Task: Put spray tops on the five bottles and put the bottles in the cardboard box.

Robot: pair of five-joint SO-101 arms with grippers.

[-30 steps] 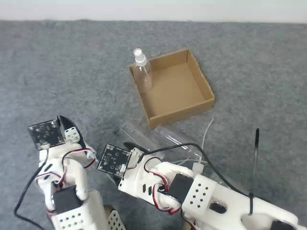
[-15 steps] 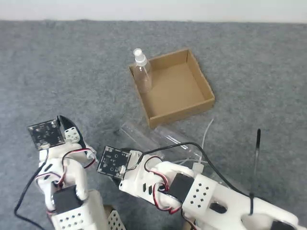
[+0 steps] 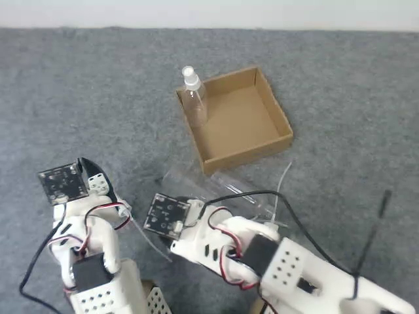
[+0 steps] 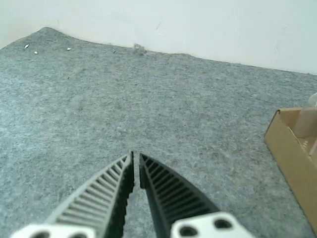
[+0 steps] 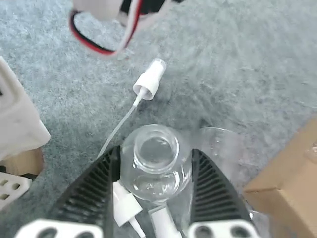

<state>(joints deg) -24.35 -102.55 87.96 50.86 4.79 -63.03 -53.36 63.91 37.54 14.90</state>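
High view: cardboard box [image 3: 249,154], grey carpet [image 3: 78,85], pale wall [image 3: 209,13]

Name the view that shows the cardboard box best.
The high view: it shows the whole cardboard box, open, with one topped bottle standing in a corner. The left wrist view catches one corner, the right wrist view a bit of wall.

Left end effector [image 4: 136,155] closed, right [image 5: 154,150] clamped

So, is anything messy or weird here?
Yes, a little. A spray top lies loose on the grey carpet, tube sticking out, not on any bottle. The bottle in the right gripper has an open neck with no top yet.
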